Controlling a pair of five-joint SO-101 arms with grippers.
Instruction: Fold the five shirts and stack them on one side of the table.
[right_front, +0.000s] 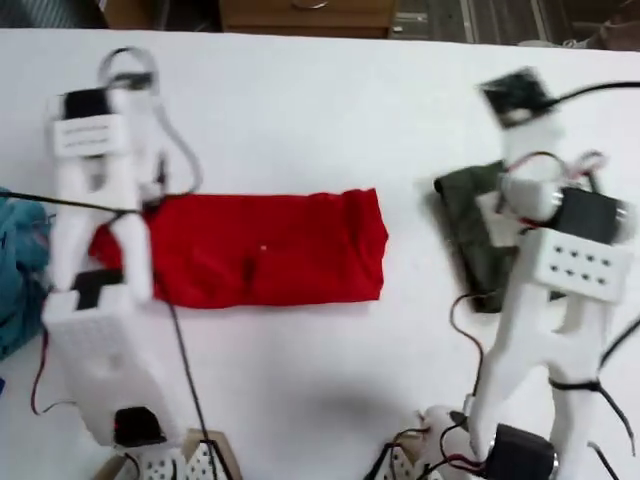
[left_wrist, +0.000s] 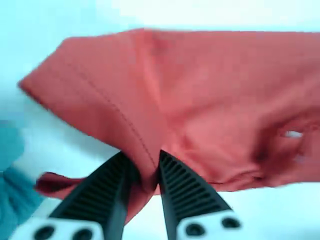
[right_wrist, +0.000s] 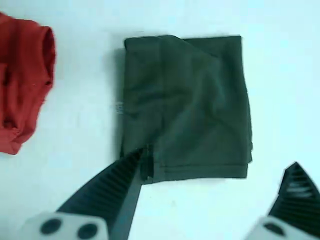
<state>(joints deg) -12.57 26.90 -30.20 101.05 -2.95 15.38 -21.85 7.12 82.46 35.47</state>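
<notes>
A red shirt (right_front: 268, 248) lies folded lengthwise across the middle of the white table (right_front: 330, 120). In the left wrist view my left gripper (left_wrist: 145, 172) is shut on an edge of the red shirt (left_wrist: 200, 95), at its left end in the high view. A folded dark green shirt (right_wrist: 187, 105) lies at the right side of the table, partly under the right arm (right_front: 560, 260) in the high view. My right gripper (right_wrist: 215, 172) stands open just above the near edge of the green shirt; one finger (right_wrist: 127, 172) lies at its corner.
A teal garment (right_front: 18, 270) is bunched at the table's left edge, seen too in the left wrist view as teal cloth (left_wrist: 12, 190). Cables (right_front: 185, 350) trail over the table's front. Bare table lies behind and in front of the red shirt.
</notes>
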